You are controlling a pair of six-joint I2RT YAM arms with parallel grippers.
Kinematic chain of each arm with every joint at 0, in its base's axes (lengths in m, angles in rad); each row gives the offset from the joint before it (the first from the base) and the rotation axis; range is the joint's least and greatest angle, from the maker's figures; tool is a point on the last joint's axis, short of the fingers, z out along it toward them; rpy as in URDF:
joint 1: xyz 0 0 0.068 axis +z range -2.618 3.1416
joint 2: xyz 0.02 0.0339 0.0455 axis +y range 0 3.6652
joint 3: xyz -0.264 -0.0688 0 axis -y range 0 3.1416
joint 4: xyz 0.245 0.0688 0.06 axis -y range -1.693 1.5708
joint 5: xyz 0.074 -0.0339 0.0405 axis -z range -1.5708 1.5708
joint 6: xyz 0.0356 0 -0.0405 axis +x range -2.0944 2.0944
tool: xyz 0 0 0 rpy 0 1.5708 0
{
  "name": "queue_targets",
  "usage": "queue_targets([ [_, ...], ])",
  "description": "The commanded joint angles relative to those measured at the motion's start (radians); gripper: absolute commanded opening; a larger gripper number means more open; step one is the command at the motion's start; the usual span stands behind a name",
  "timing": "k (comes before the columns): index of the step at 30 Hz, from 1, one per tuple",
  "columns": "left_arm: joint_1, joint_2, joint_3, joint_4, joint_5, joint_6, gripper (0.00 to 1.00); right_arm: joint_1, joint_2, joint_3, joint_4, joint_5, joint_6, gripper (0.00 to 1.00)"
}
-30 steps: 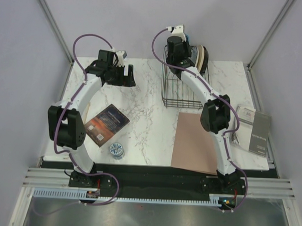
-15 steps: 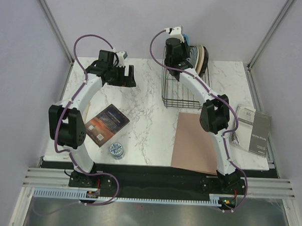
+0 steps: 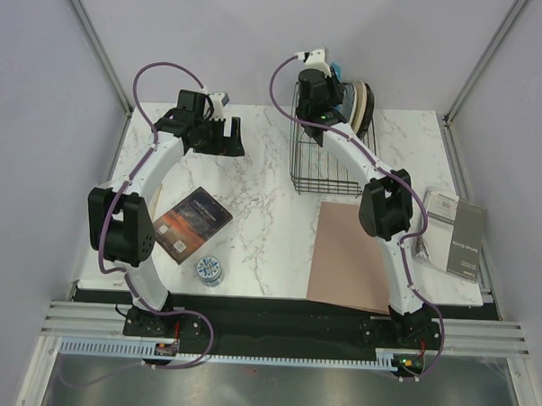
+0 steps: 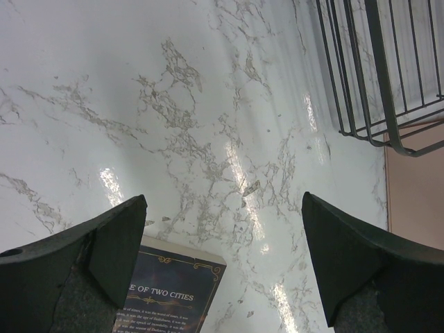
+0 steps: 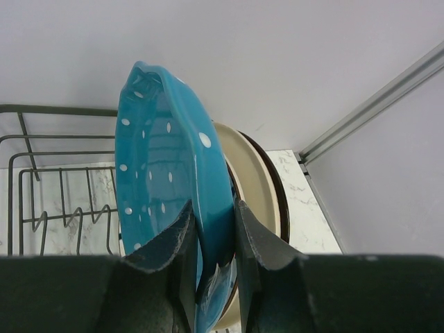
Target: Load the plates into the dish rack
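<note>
While right jaws clamp the teal plate [image 5: 159, 166] upright, edge-down above the dish rack [image 5: 55, 109], left jaws gape empty.

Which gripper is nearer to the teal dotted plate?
Right. The right gripper clamps the teal dotted plate; the left gripper hangs open over marble, left of the dish rack.

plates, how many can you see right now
At least 3: teal dotted plate gripped in the right hand, cream and dark plates just behind it. More may be hidden behind.

White marble table [image 3: 253, 211], plain lilac walls [image 3: 242, 40]
</note>
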Motion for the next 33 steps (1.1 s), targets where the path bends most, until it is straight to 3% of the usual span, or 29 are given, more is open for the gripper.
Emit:
queue_targets([
  [1, 0.000, 0.008, 0.038, 0.011, 0.019, 0.000, 1.00, 0.003, -0.080, 0.026, 0.088, 0.012, 0.011, 0.00],
  [11, 0.001, 0.015, 0.037, 0.005, 0.022, -0.001, 1.00, 0.003, -0.006, 0.020, -0.007, 0.029, 0.036, 0.01],
  [12, 0.001, 0.015, 0.038, 0.003, 0.022, -0.001, 1.00, 0.003, 0.001, 0.020, -0.009, 0.027, 0.034, 0.10],
  [17, 0.001, 0.025, 0.040, 0.000, 0.028, -0.009, 1.00, 0.003, 0.003, 0.014, -0.015, 0.027, 0.029, 0.32],
  [20, 0.001, 0.028, 0.041, 0.002, 0.031, -0.012, 1.00, 0.003, -0.003, 0.008, -0.017, 0.029, 0.029, 0.36],
  [22, 0.001, 0.028, 0.041, 0.002, 0.034, -0.014, 1.00, 0.004, -0.015, 0.003, -0.018, 0.027, 0.029, 0.44],
  [24, 0.001, 0.028, 0.040, 0.002, 0.034, -0.015, 1.00, 0.007, -0.034, -0.005, -0.018, 0.018, 0.026, 0.58],
  [29, 0.001, 0.028, 0.048, 0.002, 0.040, -0.020, 1.00, 0.024, -0.089, -0.015, -0.020, 0.004, 0.006, 0.70],
  [32, 0.001, 0.022, 0.071, -0.001, 0.023, -0.012, 1.00, 0.040, -0.162, -0.055, -0.020, -0.057, -0.013, 0.84],
  [33, 0.001, 0.020, 0.089, -0.005, 0.014, -0.006, 1.00, 0.044, -0.208, -0.096, -0.020, -0.071, -0.014, 0.94],
])
